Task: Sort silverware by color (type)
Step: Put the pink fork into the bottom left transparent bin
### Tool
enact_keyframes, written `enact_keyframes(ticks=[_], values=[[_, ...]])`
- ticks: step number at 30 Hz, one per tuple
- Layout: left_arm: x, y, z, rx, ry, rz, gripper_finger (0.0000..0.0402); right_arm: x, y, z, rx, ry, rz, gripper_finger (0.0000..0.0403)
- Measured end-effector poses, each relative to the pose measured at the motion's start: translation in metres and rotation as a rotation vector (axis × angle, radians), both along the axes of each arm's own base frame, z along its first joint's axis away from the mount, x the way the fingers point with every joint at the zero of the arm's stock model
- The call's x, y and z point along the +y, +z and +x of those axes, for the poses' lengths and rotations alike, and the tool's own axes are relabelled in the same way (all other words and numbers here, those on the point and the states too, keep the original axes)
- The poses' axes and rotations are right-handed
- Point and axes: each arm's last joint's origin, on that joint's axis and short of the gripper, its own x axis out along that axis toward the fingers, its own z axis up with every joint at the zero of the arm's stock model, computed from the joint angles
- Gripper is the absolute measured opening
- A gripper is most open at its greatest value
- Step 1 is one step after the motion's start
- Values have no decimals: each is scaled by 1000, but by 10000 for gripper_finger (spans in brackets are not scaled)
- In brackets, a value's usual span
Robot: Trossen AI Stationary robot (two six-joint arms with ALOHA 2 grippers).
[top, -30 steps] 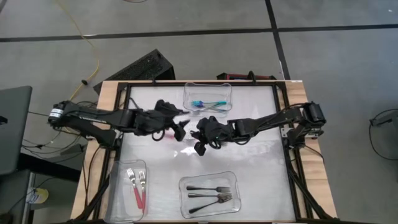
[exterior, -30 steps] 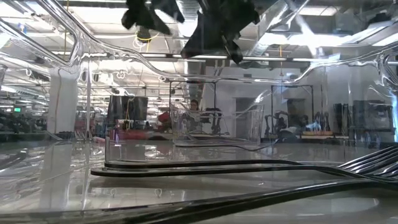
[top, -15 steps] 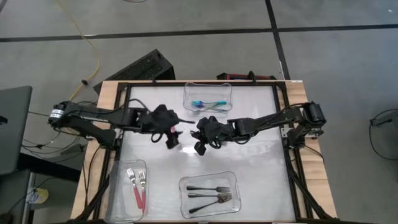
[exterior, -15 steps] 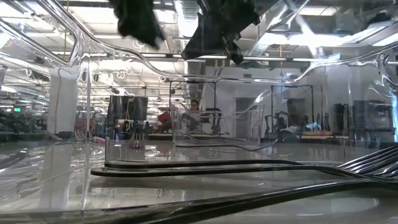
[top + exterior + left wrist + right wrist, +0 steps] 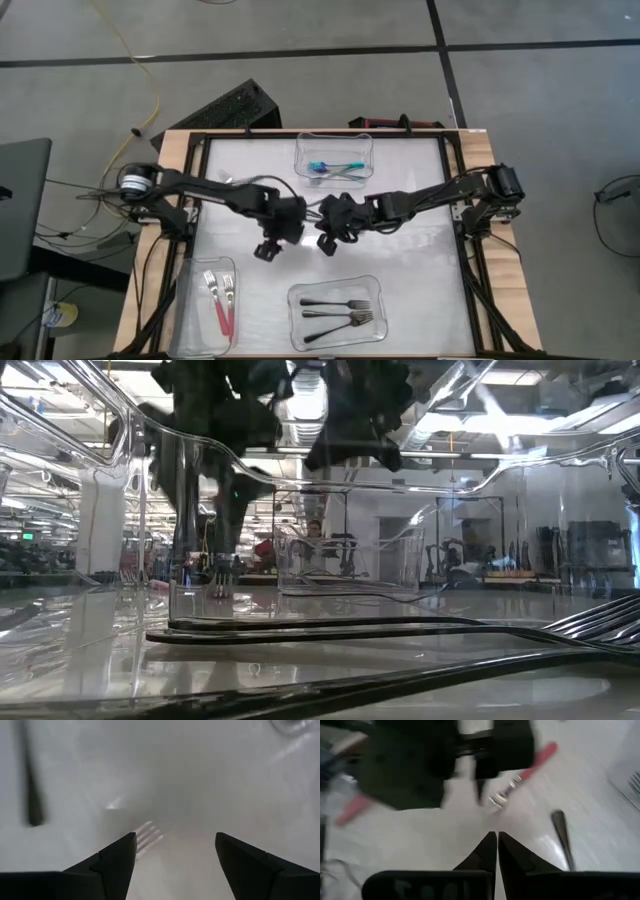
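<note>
forks [image 5: 335,311] sorted in bins | left gripper [image 5: 175,851] open | no legible writing

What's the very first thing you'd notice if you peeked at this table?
Two dark robot arms meet nose to nose in the middle of the white table: the left pincer open, the right pincer almost shut. Around them sit three clear plastic bins: teal-blue forks at the far edge, red-handled forks at the near left, all-black forks at the near middle.
</note>
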Motion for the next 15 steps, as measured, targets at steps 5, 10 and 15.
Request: enact_keyframes(ticks=[5, 10, 15], values=[[-15, -26, 9, 73, 20, 37, 256, 2, -1, -5, 38, 1, 0, 35], [-27, -36, 13, 52, 93, 208, 256, 1, -1, -5, 45, 1, -2, 28], [-33, -35, 15, -5, 163, 282, 256, 1, -1, -6, 50, 0, -4, 26]])
